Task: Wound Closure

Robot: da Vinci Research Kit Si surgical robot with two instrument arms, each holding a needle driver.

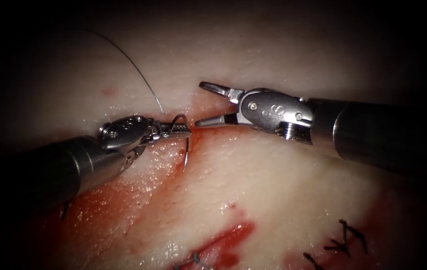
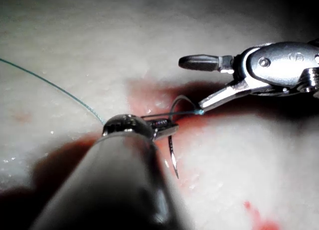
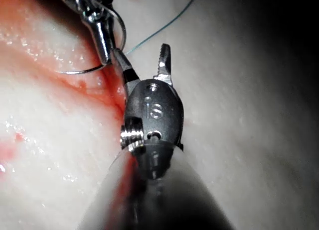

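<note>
Here, view by view, with the cut as the landmark:

- Endoscope view: the left tool comes in from the left of the cut, jaws pressed together on the needle near the middle of its curve. The needle arches above the jaws and its point hangs down over the cut's upper end; whether the tip touches the tissue I cannot tell. The thread runs up and away to the cut's left. The right tool, right of the cut, has its jaws spread and holds nothing; its lower jaw tip sits just beside the left tool's jaws. Red fluid pools lower along the cut.
- Left wrist view: the needle is pinched crosswise, with its point free.
- Right wrist view: the right tool gapes beside the needle.
- In my judgement, a good grip keeps the needle square to the jaws, without twisting.
</note>
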